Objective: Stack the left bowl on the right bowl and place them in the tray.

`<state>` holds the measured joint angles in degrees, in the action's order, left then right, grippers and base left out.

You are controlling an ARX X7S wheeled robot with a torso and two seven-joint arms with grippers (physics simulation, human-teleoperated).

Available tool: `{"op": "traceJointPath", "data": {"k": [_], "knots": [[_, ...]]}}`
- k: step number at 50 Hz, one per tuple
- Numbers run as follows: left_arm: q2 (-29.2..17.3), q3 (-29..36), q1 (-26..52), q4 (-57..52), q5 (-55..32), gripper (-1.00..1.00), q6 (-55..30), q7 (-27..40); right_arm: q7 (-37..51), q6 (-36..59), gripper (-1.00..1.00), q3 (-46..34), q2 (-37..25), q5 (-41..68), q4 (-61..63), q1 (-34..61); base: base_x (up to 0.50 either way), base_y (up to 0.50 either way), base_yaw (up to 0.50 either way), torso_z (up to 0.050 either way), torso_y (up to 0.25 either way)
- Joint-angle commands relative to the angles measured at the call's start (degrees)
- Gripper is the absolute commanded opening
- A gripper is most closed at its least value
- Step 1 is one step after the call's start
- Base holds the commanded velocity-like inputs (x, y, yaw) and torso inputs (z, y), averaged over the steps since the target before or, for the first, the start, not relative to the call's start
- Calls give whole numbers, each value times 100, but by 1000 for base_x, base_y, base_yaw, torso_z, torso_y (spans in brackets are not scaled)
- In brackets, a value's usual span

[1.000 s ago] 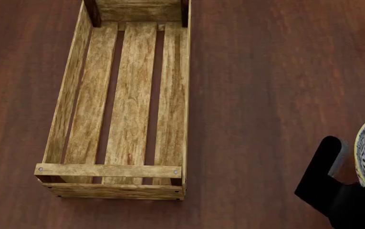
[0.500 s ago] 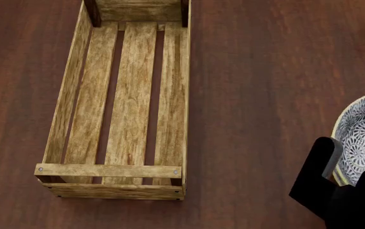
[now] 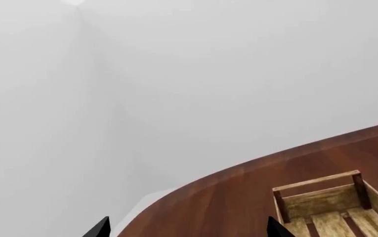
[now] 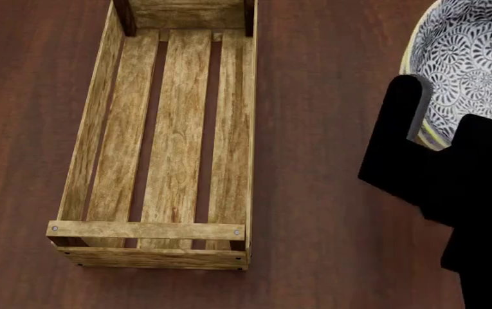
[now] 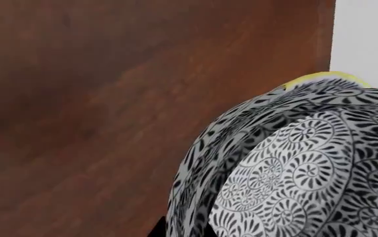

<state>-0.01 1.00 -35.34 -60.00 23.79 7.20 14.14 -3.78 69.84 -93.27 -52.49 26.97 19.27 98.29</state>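
Observation:
The tray (image 4: 147,230), a long light-wood slatted crate, lies on the table left of centre with nothing in it; its far end also shows in the left wrist view as the tray (image 3: 320,200). A patterned bowl (image 4: 473,58) with a yellowish rim hangs at the upper right, tilted with its inside towards the head camera. I cannot tell which bowl of the pair it is, or whether a second one sits in it. My right gripper (image 4: 438,129) is shut on its near rim; the bowl (image 5: 294,163) fills the right wrist view. My left gripper (image 3: 189,232) is open with nothing between its fingers.
The dark wooden table (image 4: 332,96) spreads between the tray and the held bowl. Its curved edge (image 3: 195,185) shows in the left wrist view, with pale floor beyond. Another table edge (image 5: 330,34) shows beside the bowl.
My right gripper has carried the bowl from the lower right edge of the head view up to the upper right. The bowl has turned from edge-on to facing the camera. The tray has not moved.

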Motion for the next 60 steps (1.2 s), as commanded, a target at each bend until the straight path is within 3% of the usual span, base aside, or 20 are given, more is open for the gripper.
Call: {"op": "traceJointPath", "data": {"k": [1, 11, 24, 36, 60], "knots": [[0, 9, 140, 0, -23, 100, -97, -86, -525, -571, -100, 102, 359, -539, -61, 845, 0, 0, 0, 0, 0], [0, 129, 549, 0, -15, 100, -474, -277, -1343, -1077, -100, 196, 1103, -580, -760, 1569, 0, 0, 0, 0, 2], [0, 62, 288, 0, -53, 100, -156, -205, -1708, -1647, -100, 594, 1832, -385, -873, 1814, 0, 0, 0, 0, 1], [0, 205, 607, 0, 15, 100, -441, -364, -1979, -2143, -100, 848, 2501, -334, -1311, 1964, 0, 0, 0, 0, 1], [0, 8, 275, 0, -162, 100, -51, -288, -2104, -1754, -100, 794, 3501, 60, -875, 1732, 0, 0, 0, 0, 1]]}}
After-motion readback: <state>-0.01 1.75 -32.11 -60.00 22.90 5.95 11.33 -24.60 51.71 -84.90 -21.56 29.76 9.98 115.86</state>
